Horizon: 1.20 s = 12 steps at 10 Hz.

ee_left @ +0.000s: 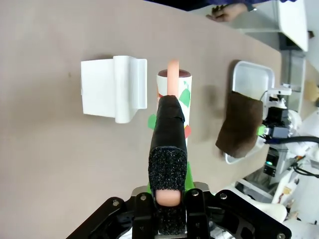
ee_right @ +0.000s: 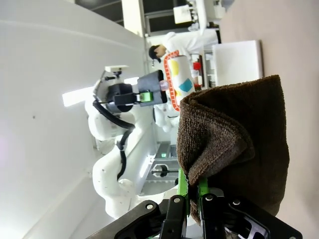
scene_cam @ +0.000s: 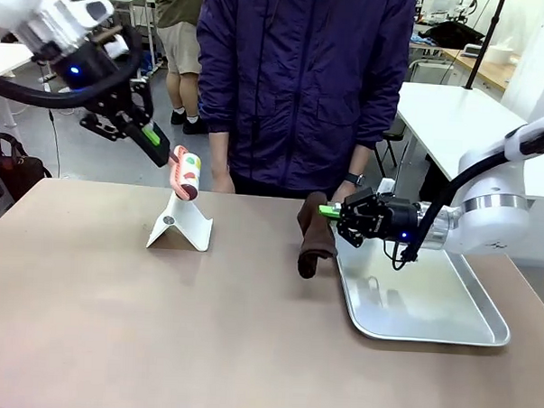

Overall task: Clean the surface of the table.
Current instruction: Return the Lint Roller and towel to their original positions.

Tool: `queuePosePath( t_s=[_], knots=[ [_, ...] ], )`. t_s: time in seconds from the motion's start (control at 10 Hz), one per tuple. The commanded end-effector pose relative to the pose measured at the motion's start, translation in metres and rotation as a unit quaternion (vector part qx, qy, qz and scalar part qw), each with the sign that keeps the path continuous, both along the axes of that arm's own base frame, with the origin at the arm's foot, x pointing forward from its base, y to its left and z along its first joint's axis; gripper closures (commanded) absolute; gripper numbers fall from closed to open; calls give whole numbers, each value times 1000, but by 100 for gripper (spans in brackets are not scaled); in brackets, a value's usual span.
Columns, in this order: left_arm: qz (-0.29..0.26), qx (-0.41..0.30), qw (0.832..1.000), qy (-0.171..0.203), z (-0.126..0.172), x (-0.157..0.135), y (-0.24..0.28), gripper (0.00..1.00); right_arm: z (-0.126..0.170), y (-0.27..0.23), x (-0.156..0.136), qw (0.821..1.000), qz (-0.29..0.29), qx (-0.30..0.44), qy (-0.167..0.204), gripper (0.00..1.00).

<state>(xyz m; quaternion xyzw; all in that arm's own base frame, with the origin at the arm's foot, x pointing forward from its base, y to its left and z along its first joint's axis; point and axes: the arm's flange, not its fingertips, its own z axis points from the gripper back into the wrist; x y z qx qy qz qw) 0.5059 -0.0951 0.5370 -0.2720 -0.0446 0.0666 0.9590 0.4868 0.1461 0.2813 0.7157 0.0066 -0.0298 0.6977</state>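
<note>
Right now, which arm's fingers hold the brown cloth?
The right arm's fingers, shut on the brown cloth hanging at the silver tray's left edge. The left gripper instead holds the lint roller above the white stand.

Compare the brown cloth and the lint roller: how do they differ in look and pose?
The brown cloth is soft, plain and dark, hanging folded from the right gripper; the lint roller is a rigid cylinder with colourful patches and a pink handle, held tilted by the left gripper. Both are gripped above the table.
</note>
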Motion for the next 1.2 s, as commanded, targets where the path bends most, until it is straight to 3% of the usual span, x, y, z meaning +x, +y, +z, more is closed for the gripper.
queuePosePath(
  t_s=[0.0, 0.1, 0.2, 0.8, 1.0, 1.1],
  knots=[
    [2, 38, 999, 17, -1, 12, -14, 80, 0, 0, -1, 1000, 20, -15, 11, 92],
    [4, 33, 999, 20, -3, 16, -22, 80, 2, -6, -3, 999, 45, -7, 27, 92],
    [-4, 18, 1000, 6, -7, 5, -14, 80, -5, 0, -2, 1000, 8, -7, 4, 92],
    [-1, 25, 1000, 10, -9, 9, -15, 80, -8, -2, -4, 1000, 18, -11, 10, 92],
    [-38, 18, 999, -16, -12, 3, -24, 80, 19, 20, 7, 992, 12, -103, 78, 92],
    [-52, 23, 998, -21, -14, 2, -33, 80, 28, 32, 11, 986, 13, -135, 93, 92]
  ],
)
